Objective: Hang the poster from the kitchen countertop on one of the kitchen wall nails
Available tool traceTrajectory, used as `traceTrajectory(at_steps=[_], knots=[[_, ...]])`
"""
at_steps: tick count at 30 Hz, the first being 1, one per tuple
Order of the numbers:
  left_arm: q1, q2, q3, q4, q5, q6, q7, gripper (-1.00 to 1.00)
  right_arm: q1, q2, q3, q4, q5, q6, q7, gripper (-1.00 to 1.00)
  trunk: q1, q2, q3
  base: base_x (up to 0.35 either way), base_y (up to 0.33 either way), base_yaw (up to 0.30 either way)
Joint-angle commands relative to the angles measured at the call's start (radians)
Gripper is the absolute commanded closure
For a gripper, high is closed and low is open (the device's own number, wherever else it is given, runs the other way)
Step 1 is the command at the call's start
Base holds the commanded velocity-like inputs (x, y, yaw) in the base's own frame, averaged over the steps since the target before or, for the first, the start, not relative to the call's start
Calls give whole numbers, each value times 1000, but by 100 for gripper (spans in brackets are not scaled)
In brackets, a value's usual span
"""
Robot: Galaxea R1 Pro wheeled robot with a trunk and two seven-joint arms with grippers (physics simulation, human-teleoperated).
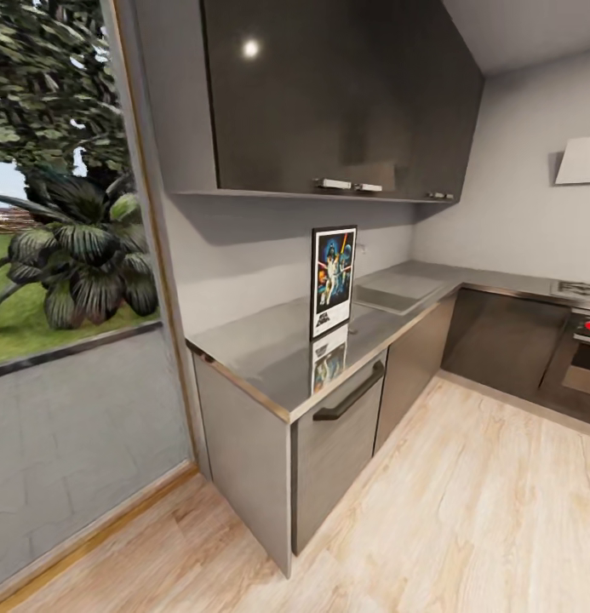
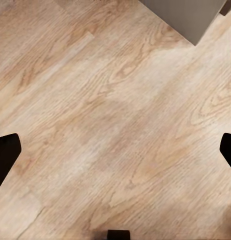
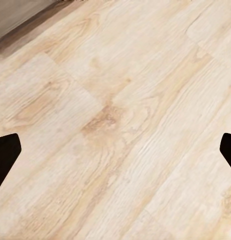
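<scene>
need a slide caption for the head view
Framed poster standing upright on the glossy kitchen countertop beneath dark wall cabinets.

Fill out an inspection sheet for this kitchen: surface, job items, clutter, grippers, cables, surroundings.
Surface: countertop, glossy, L-shaped, over dark cabinet fronts.
Job items: poster stands upright on the countertop near its front edge, mirrored in the top; wall nails too small to make out.
Clutter: nothing seen on the countertop beside the poster.
Grippers: left gripper and right gripper both open, holding nothing, pointing down at the wooden floor.
Cables: nothing seen.
Surroundings: dark wall cabinets above; sink behind the poster; oven at far right; window with plants at left.
</scene>
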Motion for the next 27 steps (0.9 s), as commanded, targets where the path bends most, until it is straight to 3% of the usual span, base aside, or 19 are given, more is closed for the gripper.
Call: traceTrajectory(at_steps=[1,9,24,27], knots=[[0,0,0,-1,0,-2,0,-100,-1,0,0,0,0,-3,0,-100,0,0,-1,83,284,-10],[0,0,0,-1,0,-2,1,-100,0,0,-1,0,0,-3,0,-100,0,0,-1,100,284,-3],[0,0,0,-1,0,-2,1,-100,-1,-4,-6,1,-4,-3,0,-100,0,0,-1,223,268,0],[0,0,1,-1,0,-2,2,-100,-1,-9,-38,-6,-8,-14,-2,-100,0,0,-1,100,112,0]])
